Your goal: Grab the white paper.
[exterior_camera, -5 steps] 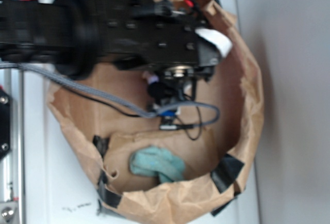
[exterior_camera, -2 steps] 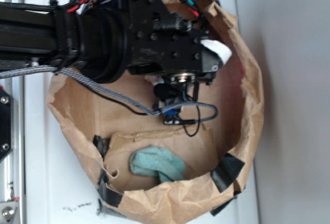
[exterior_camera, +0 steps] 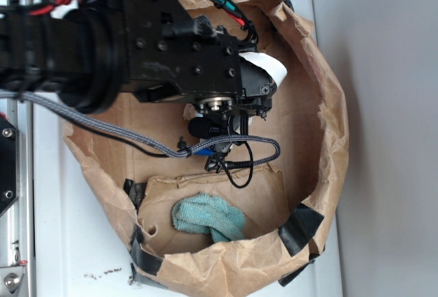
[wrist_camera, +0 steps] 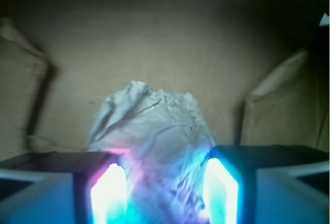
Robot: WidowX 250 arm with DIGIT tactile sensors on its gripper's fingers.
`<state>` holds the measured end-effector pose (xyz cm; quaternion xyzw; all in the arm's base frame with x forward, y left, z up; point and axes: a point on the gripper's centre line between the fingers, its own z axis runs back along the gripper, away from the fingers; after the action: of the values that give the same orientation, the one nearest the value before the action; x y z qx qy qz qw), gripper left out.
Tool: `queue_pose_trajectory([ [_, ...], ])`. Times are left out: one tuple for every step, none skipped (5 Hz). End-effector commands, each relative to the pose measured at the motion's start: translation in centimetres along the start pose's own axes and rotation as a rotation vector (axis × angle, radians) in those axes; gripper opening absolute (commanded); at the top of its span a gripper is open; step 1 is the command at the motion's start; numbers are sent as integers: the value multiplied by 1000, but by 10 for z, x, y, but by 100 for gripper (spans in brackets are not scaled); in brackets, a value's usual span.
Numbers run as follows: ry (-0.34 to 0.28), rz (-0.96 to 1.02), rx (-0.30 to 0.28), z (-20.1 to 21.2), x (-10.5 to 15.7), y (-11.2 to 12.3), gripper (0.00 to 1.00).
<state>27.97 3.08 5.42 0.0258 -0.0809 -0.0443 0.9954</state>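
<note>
Crumpled white paper point(wrist_camera: 154, 136) upright between claw point(wrist_camera: 164, 190) fingers

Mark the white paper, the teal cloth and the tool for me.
white paper point(wrist_camera: 154, 131), wrist view, on the creased middle of the wad.
teal cloth point(exterior_camera: 209, 218), exterior view, on the centre of the bundle.
tool point(wrist_camera: 165, 188), wrist view, midway between the two lit fingertips, which straddle the wad.

I see the brown paper enclosure point(exterior_camera: 328, 105) from overhead, arm entering from 9 o'clock; my wrist camera sits close, sharing its floor.
</note>
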Motion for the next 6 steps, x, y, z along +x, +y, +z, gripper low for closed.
queue_pose_trajectory([
  [-218, 48, -175, 88, -8, 17, 0],
  [-261, 18, -248, 112, -21, 19, 0],
  [-273, 20, -265, 120, -29, 21, 0],
  [-223, 14, -237, 106, -25, 17, 100],
  [-186, 0, -199, 82, -19, 15, 100],
  [-155, -3, -159, 58, -12, 16, 100],
])
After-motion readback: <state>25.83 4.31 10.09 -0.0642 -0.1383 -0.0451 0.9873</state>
